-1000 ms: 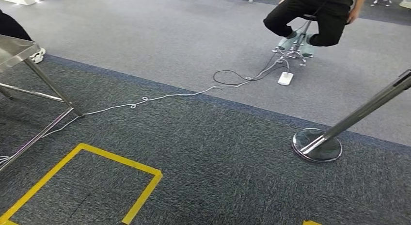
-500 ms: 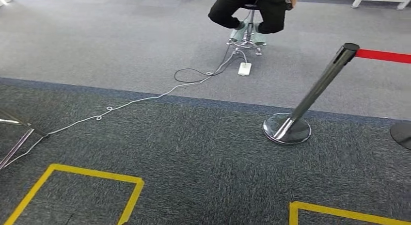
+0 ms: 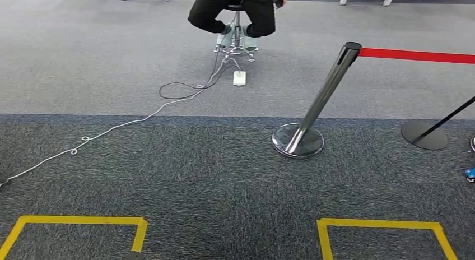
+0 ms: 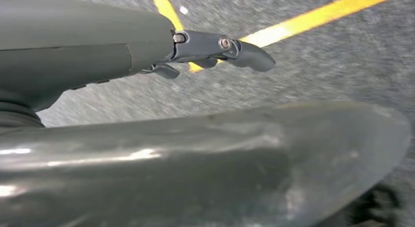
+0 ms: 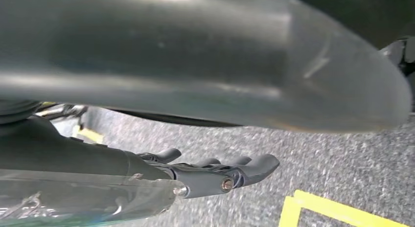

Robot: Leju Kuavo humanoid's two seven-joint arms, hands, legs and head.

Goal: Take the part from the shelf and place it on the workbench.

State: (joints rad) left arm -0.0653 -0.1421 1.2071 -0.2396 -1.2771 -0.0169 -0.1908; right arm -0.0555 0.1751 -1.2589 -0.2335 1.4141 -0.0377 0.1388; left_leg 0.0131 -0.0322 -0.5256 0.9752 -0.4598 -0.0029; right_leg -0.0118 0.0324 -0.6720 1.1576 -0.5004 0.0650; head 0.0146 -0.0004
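Observation:
In the left wrist view my left hand [image 4: 215, 51] hangs over grey carpet crossed by yellow tape, its dark fingers stretched out and holding nothing. The right wrist view has my right hand [image 5: 220, 173] above the carpet too, fingers extended side by side with nothing in them and a yellow tape corner beyond.
A leaning chrome stanchion [image 3: 322, 100] with a round base carries a red belt [image 3: 414, 55] towards the right. A white cable [image 3: 112, 128] runs across the carpet to a power strip [image 3: 240, 78] by a person on a stool [image 3: 235, 13]. Yellow tape squares [image 3: 381, 223] mark the near floor.
The camera has turned right, so the whole scene slid left. The metal table legs left the picture, and a second stanchion base and a second yellow square came in.

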